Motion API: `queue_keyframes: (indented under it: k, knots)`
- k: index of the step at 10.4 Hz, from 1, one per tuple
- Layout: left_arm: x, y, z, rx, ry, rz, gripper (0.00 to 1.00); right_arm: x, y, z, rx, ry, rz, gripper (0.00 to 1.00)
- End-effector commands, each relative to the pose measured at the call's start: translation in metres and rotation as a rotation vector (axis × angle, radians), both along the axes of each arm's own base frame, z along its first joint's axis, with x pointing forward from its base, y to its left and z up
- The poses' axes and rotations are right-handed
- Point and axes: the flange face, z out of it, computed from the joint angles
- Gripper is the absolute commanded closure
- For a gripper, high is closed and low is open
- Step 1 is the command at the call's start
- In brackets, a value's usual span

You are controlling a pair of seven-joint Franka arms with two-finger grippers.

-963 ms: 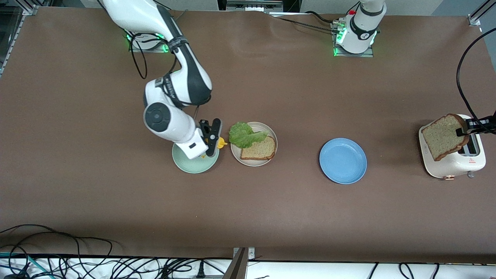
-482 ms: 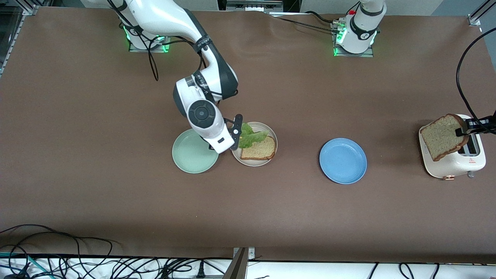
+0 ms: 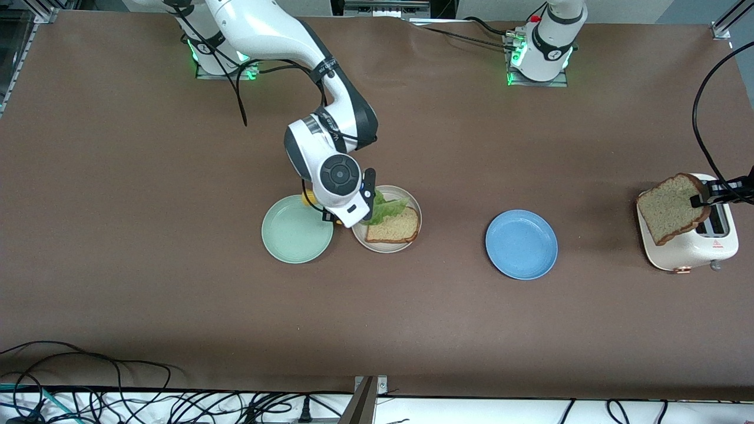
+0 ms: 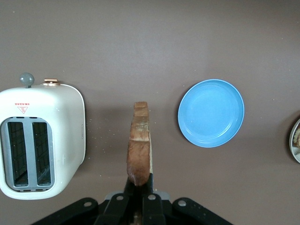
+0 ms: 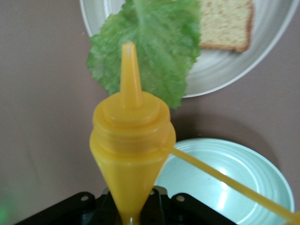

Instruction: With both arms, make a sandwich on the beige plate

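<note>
The beige plate (image 3: 406,203) (image 5: 243,65) holds one bread slice (image 3: 393,226) (image 5: 226,22) with a lettuce leaf (image 3: 387,208) (image 5: 149,43) lying partly on it and over the rim. My right gripper (image 3: 359,205) (image 5: 133,208) hangs over the plate's edge, shut on a yellow squeeze bottle (image 3: 307,198) (image 5: 131,145) whose nozzle points at the lettuce. My left gripper (image 3: 701,200) (image 4: 139,190) is shut on a second bread slice (image 3: 670,208) (image 4: 139,143), held on edge in the air just off the toaster.
A mint green plate (image 3: 291,232) (image 5: 234,180) lies beside the beige plate toward the right arm's end. A blue plate (image 3: 521,244) (image 4: 211,113) lies between the beige plate and a white toaster (image 3: 689,247) (image 4: 40,140). Cables run along the table's front edge.
My right arm has swung from over the mint green plate to the beige plate's edge, carrying the yellow bottle. The left gripper's bread slice has shifted only slightly.
</note>
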Motion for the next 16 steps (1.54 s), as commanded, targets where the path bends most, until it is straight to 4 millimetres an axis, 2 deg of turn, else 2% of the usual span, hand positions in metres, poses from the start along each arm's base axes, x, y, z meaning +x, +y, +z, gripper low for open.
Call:
queue_keyframes:
  k: [1,5,11,16]
  knots:
    - [0.000,-0.001,0.008,-0.030,-0.007,0.004,1.00,0.000,0.010,-0.007,-0.036,0.022,0.097,1.00]
    - [0.000,-0.001,0.008,-0.029,-0.006,0.005,1.00,-0.003,0.022,-0.031,-0.067,0.086,0.148,1.00]
    - [0.000,-0.003,0.009,-0.030,-0.008,0.002,1.00,-0.016,0.016,-0.058,-0.099,0.215,0.255,1.00]
    - [-0.001,-0.004,0.011,-0.028,-0.009,0.000,1.00,-0.017,0.023,-0.044,-0.072,0.198,0.259,1.00]
